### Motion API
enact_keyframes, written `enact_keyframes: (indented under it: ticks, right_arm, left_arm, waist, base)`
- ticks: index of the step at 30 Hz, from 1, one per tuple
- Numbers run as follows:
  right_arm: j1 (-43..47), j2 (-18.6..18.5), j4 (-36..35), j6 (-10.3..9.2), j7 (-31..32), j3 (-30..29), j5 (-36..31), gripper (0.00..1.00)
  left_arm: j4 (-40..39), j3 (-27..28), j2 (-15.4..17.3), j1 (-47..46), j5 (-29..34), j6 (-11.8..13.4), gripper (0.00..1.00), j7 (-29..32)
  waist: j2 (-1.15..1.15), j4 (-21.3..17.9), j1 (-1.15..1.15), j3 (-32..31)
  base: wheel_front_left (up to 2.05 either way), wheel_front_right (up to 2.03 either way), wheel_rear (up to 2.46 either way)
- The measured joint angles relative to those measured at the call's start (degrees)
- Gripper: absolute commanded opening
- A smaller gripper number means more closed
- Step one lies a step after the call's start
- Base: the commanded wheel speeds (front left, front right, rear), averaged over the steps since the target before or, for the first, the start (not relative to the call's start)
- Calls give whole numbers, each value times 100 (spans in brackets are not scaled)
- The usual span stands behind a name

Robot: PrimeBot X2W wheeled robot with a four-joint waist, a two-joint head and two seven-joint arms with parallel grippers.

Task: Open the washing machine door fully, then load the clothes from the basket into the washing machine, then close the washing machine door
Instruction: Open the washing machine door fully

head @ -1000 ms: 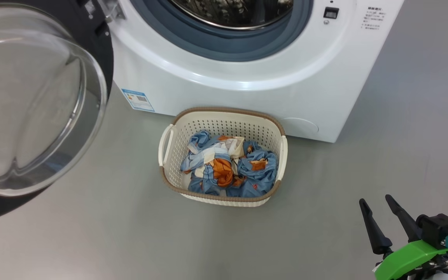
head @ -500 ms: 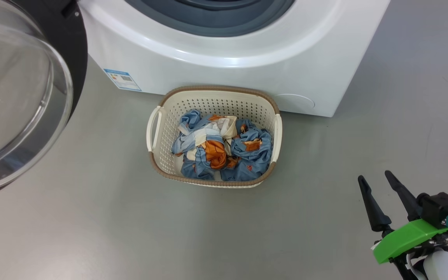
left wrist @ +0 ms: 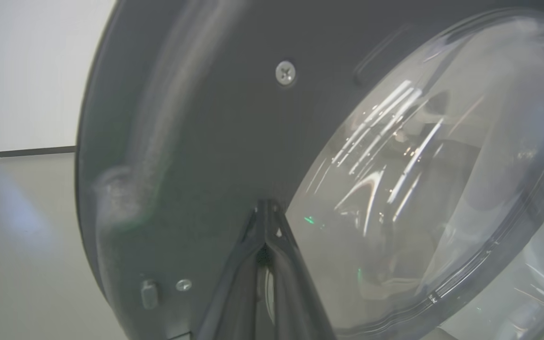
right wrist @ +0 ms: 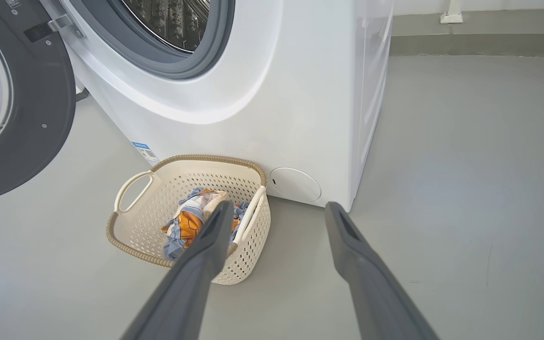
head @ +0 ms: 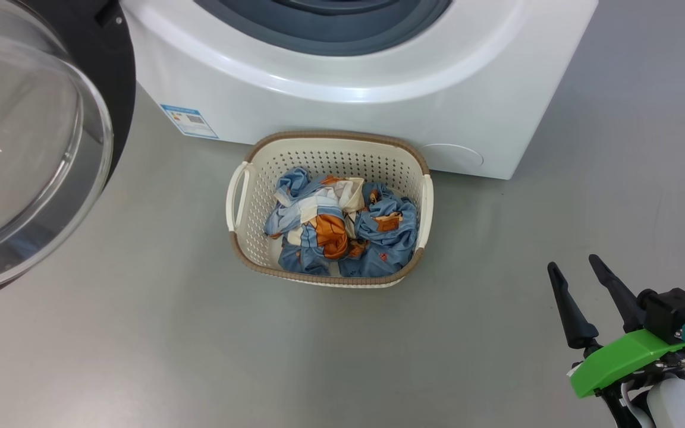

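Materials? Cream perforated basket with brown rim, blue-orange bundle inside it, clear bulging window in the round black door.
Cream perforated basket: moulded plastic, matte; uniform punched holes, and the brown rim only looks woven. Blue-orange bundle: soft printed fabric, fibre unclear; crumpled folds. Clear bulging window: glossy, likely glass, possibly clear plastic; sharp streaky reflections.

We see the left hand (left wrist: 266,210) with its two dark fingers pressed together, tips right at the dark inner face of the washing machine door (left wrist: 191,141) (whether they touch it, we cannot tell). A screw (left wrist: 285,73) sits above the tips. The door's glass bowl (left wrist: 432,189) bulges at right, streaked with reflections. Grey floor (left wrist: 21,264) and a white wall (left wrist: 31,71) lie at left.
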Motion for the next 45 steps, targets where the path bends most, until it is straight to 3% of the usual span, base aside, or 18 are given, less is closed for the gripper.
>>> enact_keyframes:
  ticks: [10, 18, 20, 24, 35, 45]
  right_arm:
    - [13, 9, 64, 0, 0, 127, 4, 100]
    - [191, 31, 78, 0, 0, 143, 69, 100]
    - [287, 40, 89, 0, 0, 144, 105, 100]
    - [377, 51, 93, 0, 0, 151, 131, 100]
    - [403, 58, 66, 0, 0, 163, 165, 100]
    - [509, 107, -7, 0, 0, 91, 166, 100]
  left_arm:
    - [-334, -261, -92, 418, -186, 1, 3, 1]
    - [-925, -627, -350, 1148, -689, 1, 51, 1]
    - [-1081, -757, -402, 1349, -816, 1, 73, 1]
    - [-1402, -958, -452, 1729, -960, 1, 100, 0]
    - [-2282, -1678, -681, 2488, -1485, 1, 100, 1]
    - [-3148, -2725, -743, 2995, -1916, 1, 100, 0]
  waist:
    - [0, 39, 0, -274]
    - [0, 66, 0, -638]
    - [0, 79, 0, -735]
    - [0, 107, 0, -911]
    - [0, 51, 0, -1142]
    - [0, -325, 0, -1161]
  base:
    - [0, 0, 0]
    - [0, 0, 0]
    - [0, 0, 0]
    - [0, 0, 0]
    - [0, 0, 0]
    - [0, 0, 0]
